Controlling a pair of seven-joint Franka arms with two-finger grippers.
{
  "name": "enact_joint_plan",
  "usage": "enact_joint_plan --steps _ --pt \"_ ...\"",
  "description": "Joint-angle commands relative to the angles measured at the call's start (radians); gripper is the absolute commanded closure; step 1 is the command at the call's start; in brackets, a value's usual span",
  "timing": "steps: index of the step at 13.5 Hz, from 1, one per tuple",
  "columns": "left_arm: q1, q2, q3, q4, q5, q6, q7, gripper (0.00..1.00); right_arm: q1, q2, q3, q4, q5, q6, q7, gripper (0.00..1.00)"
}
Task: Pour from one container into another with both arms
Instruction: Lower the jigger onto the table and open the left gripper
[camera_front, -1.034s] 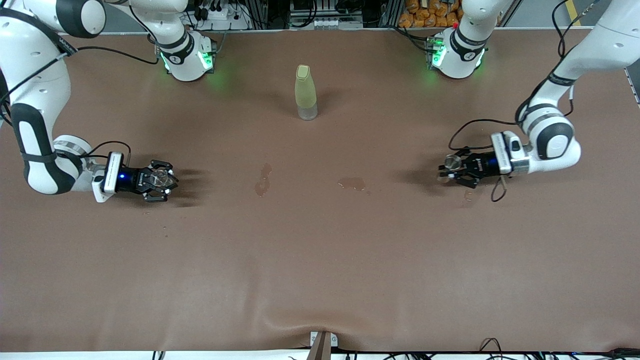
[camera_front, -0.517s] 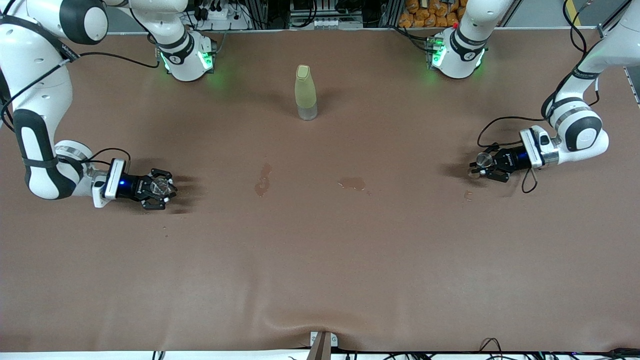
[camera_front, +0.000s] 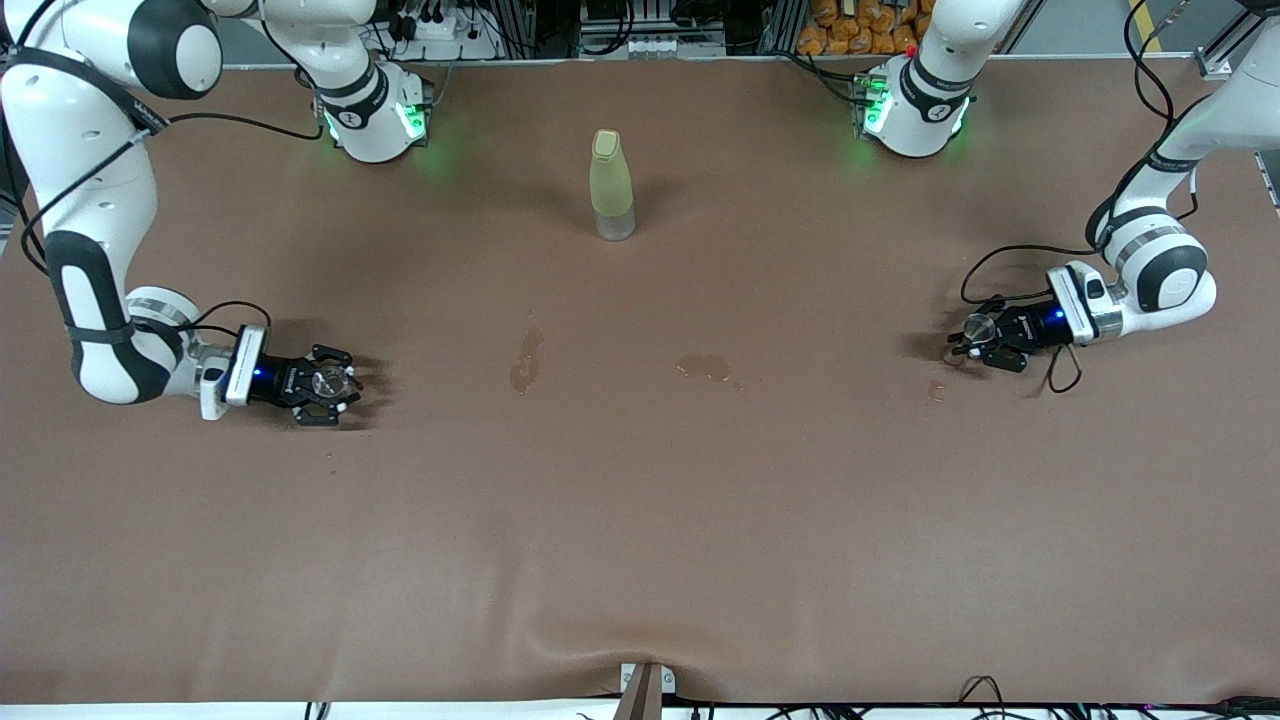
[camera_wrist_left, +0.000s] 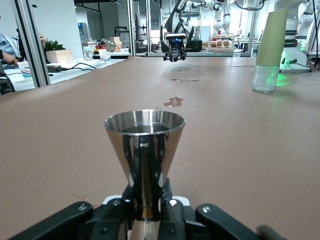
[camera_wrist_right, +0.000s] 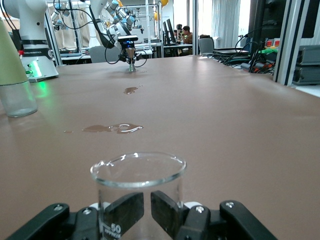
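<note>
A clear glass beaker (camera_front: 325, 380) marked 50 stands upright in my right gripper (camera_front: 332, 383), which is shut on it low over the table toward the right arm's end. In the right wrist view the beaker (camera_wrist_right: 137, 192) fills the space at the gripper (camera_wrist_right: 147, 210), its fingers showing through the glass. A steel cone-shaped jigger (camera_front: 978, 325) is upright in my left gripper (camera_front: 975, 332), shut on its narrow waist, low over the table at the left arm's end. The left wrist view shows the jigger (camera_wrist_left: 145, 145) above the gripper (camera_wrist_left: 146, 202).
A yellow-green bottle (camera_front: 611, 185) with a clear base stands mid-table, near the robots' bases. Wet patches lie on the brown mat: one (camera_front: 525, 358), another (camera_front: 705, 367), and a small spot (camera_front: 935, 390) near the left gripper.
The left arm has drawn out toward its own end of the table and both arms have sunk lower, each still holding its vessel upright. The left gripper travelled the most.
</note>
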Motion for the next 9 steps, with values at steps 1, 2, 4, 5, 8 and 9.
enact_joint_plan --steps 1,2,4,5,8,9 --pt "0.003 0.026 -0.001 0.028 0.017 -0.036 0.0 0.88 0.008 0.031 0.004 0.025 -0.006 -0.002 -0.009 1.0" --pt "0.003 0.028 -0.001 0.031 0.017 -0.036 -0.002 0.77 0.016 0.034 0.004 0.025 -0.003 -0.002 -0.007 1.0" --pt "0.003 0.028 0.001 0.032 0.017 -0.043 -0.002 0.68 0.027 0.049 0.004 0.025 0.003 0.019 -0.009 1.0" --pt "0.003 0.028 0.004 0.034 0.019 -0.044 -0.002 0.53 0.03 0.054 0.004 0.025 0.003 0.038 -0.009 1.0" --pt "0.003 0.028 0.004 0.037 0.033 -0.044 -0.002 0.37 0.039 0.055 0.004 0.025 0.009 0.044 -0.009 1.0" --pt "0.003 0.028 0.005 0.04 0.033 -0.044 -0.002 0.36 0.039 0.055 0.004 0.025 0.009 0.047 -0.009 1.0"
